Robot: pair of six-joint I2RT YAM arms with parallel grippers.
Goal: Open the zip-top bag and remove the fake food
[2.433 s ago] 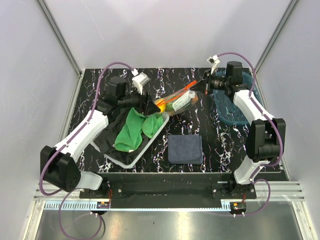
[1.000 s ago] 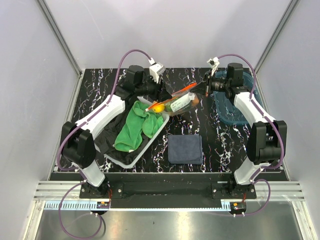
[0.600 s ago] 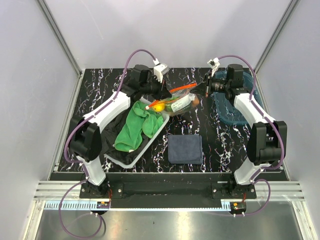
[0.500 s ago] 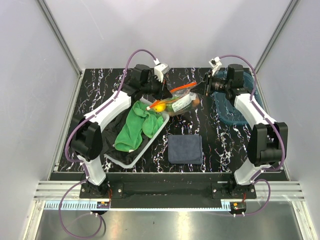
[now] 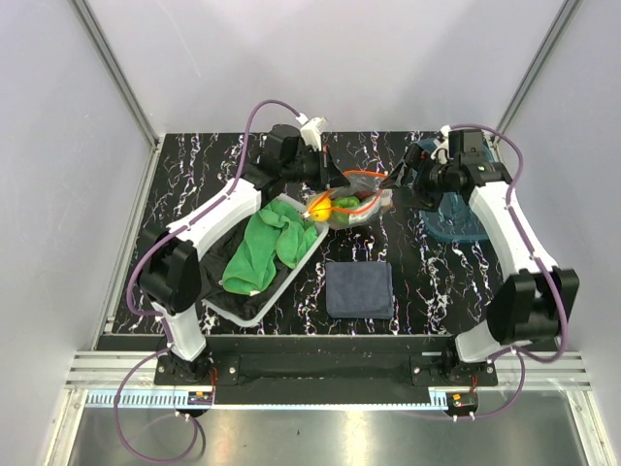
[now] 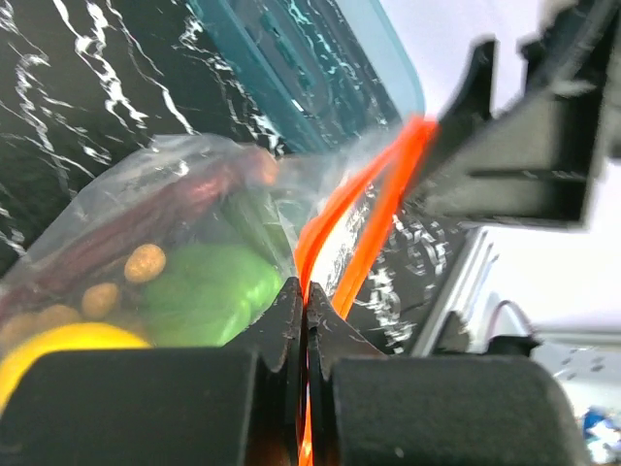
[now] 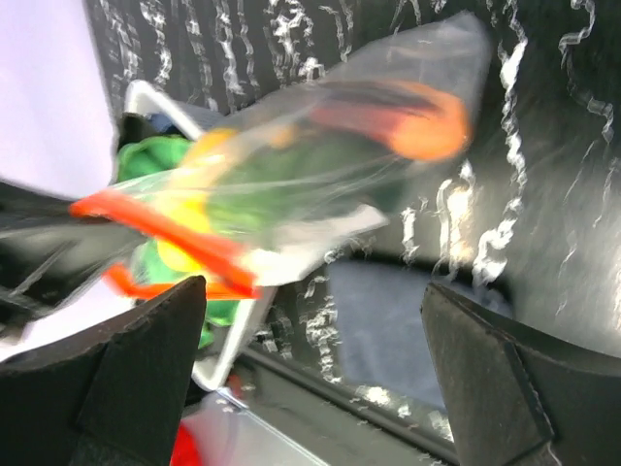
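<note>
- Black marbled desk [image 5: 437, 282]: right fingers [image 7: 485, 379] just sprang apart, letting go!
- Meanwhile left fingers [image 6: 175, 398], freshly clamped on the zip [image 6: 383, 170], hold the bag [image 5: 351, 204] alone over the desk.
- With food [image 6: 209, 291] inside, a regrip looks next.

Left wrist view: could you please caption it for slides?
Left hand grips the zip-top bag by its orange strip, fake food inside.
</note>
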